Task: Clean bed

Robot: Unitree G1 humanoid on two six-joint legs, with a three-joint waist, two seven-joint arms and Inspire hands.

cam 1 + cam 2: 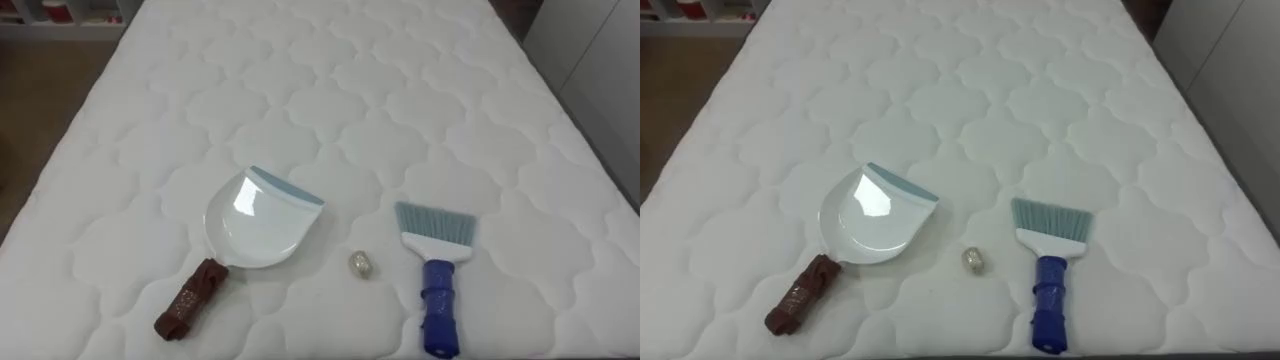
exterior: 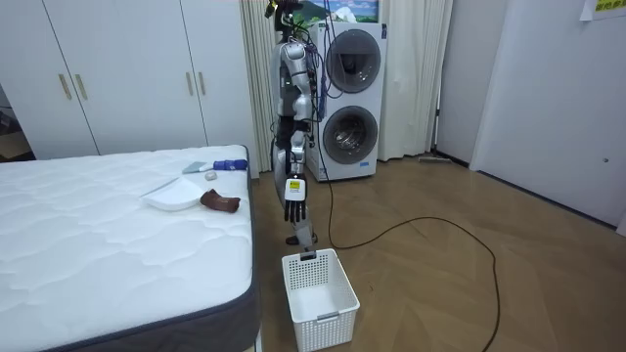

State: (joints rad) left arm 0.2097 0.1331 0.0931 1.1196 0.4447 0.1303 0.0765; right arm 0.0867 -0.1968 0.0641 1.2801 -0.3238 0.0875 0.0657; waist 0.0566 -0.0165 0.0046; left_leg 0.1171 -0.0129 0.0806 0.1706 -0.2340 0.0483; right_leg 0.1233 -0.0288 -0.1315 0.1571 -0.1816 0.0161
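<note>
Three items on bed: dustpan (image 1: pixel 255 228), scrap (image 1: pixel 361 264) and brush (image 1: pixel 437 275), all lying along the edge nearest the robot.
Left robot hand (image 2: pixel 294 207): hangs at the robot's side just off the bed's (image 1: pixel 400 100) edge, fingers relaxed and pointing down, holding nothing.
Hand to tools: apart from all three. In the room view the dustpan's brown handle is the piece closest to it, with the mattress edge between them.
Stance: upright on the wood floor (image 2: pixel 440 284), facing the bed.
Basket (image 2: pixel 318 288): white, slatted, on the floor close to the robot's feet, just beside the mattress corner.
Dustpan: to the robot's left. White pan with a pale blue lip. The brown handle points back toward the near edge and the mouth opens away from the robot and to its right.
Scrap: small crumpled pale wad, between dustpan and brush, touching neither.
Brush: to the robot's right. The blue handle points toward the near edge and the pale blue bristles fan away from the robot.
Mattress beyond: white quilted surface running on to the far end.
Behind robot: two stacked washing machines (image 2: pixel 350 98) by a curtain.
Far wall: white wardrobe (image 2: pixel 127 68) past the bed.
</note>
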